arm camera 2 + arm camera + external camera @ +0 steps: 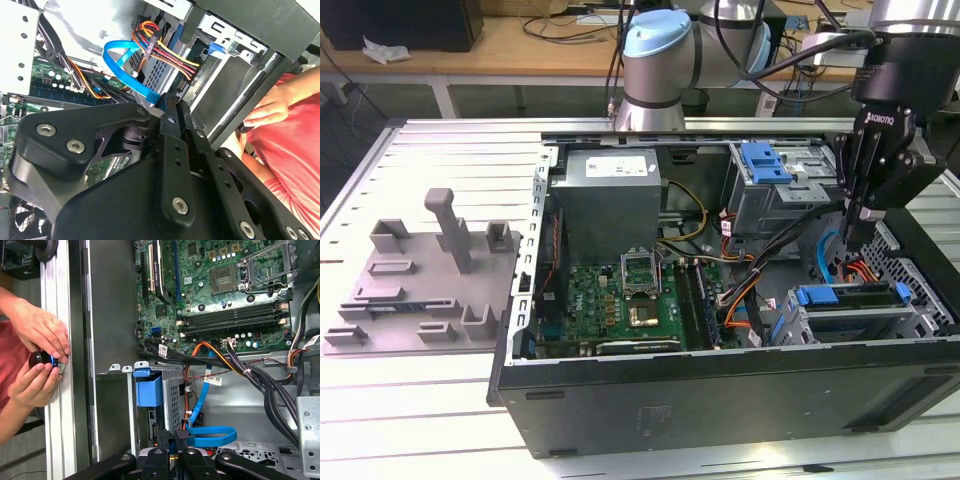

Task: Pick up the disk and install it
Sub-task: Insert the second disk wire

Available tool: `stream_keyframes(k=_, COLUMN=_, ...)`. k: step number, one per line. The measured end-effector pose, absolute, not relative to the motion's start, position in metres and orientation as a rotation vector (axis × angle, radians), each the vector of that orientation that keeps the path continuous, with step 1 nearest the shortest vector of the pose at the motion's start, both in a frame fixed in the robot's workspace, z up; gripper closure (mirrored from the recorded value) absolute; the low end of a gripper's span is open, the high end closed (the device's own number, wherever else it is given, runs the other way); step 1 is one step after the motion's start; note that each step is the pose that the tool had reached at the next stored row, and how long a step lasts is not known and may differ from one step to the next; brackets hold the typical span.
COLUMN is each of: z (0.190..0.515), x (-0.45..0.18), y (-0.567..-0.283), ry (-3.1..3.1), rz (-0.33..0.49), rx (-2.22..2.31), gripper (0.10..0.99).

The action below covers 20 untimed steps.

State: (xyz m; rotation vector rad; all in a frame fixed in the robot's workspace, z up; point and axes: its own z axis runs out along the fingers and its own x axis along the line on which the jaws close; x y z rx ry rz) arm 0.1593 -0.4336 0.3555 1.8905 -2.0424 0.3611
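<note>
Two hands [35,335] of a person in a red sleeve rest on the table rail beside the open computer case [720,385] in the first wrist view, pinching a small black knob [40,360]. Inside the case lie the green motherboard [620,300], a grey power supply [610,195] and a bundle of red, yellow and black power leads [167,52]. A looped blue data cable [212,435] hangs just beside the fingertips, between them and the drive cage [850,325]. A grey plastic holder [430,270] stands well apart on the table, at the exterior view's left.

The disk [855,296] sits edge-on in that cage, a dark slab with its blue rail end showing; its label cannot be seen.

The gripper [850,235] hangs just above the cage with its jaws drawn together, holding something thin.
</note>
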Motion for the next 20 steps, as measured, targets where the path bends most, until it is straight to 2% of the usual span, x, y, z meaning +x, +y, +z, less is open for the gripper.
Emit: stream_keyframes(k=20, z=0.3562, x=0.1549, y=-0.4425, ry=-2.096, rz=0.369, rx=1.923, gripper=0.925)
